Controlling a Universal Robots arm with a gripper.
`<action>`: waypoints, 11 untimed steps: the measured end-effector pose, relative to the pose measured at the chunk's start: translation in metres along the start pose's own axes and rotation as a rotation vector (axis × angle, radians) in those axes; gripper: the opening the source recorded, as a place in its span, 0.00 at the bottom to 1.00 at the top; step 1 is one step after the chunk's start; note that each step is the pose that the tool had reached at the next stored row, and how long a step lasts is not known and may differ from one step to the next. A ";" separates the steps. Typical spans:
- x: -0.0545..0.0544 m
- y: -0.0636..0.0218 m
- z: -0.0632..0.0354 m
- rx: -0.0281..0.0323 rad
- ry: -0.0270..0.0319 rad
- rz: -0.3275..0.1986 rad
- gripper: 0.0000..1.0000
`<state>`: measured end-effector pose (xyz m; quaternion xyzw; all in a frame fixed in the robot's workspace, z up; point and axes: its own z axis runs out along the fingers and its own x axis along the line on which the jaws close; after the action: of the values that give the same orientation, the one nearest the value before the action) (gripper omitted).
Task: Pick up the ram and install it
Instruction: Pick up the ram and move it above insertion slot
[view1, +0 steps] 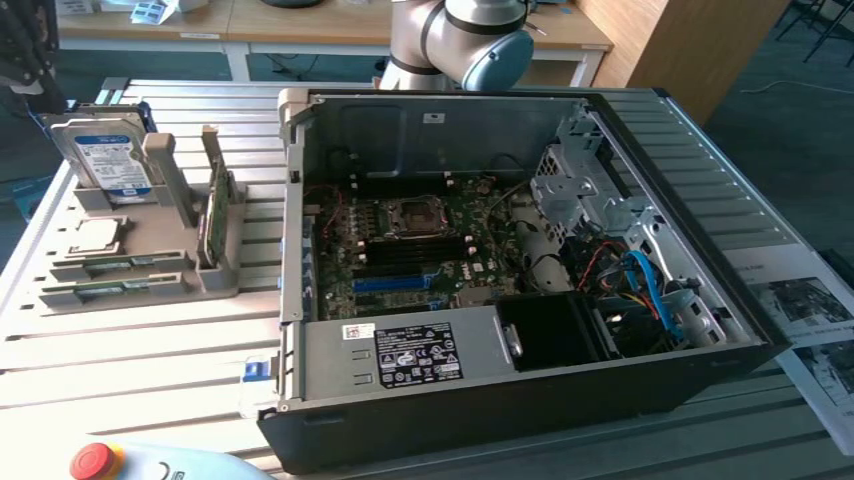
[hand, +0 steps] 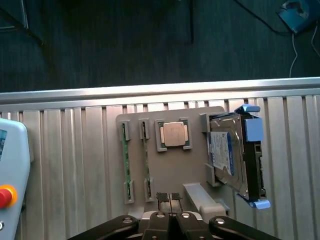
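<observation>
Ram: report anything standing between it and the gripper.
Nothing visible does. In the wrist view the shut gripper hangs by the grey holder's edge. The ram stands on edge in its slot there, with only bare holder surface between them.

Black open-sided computer case (view1: 534, 420) lies flat on the slatted metal table (view1: 134, 360), green motherboard (view1: 414, 250) exposed inside. Over at the exterior view's left, a grey plastic holder (view1: 220, 280): silver blue-labelled hard drive (view1: 104, 158) standing upright in it, square silver processor chip (hand: 173, 134) lying flat. Red emergency-stop button (view1: 96, 460) sits low at that same side.
</observation>
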<state>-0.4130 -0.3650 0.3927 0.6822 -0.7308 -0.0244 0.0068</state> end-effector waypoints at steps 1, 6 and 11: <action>0.000 0.0000 0.0000 -0.0004 0.0008 -0.018 0.10; 0.000 0.0000 0.0000 -0.0022 0.0043 -0.097 0.10; 0.000 0.0000 0.0000 -0.0022 0.0045 -0.099 0.10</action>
<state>-0.4130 -0.3649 0.3926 0.7174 -0.6962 -0.0240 0.0080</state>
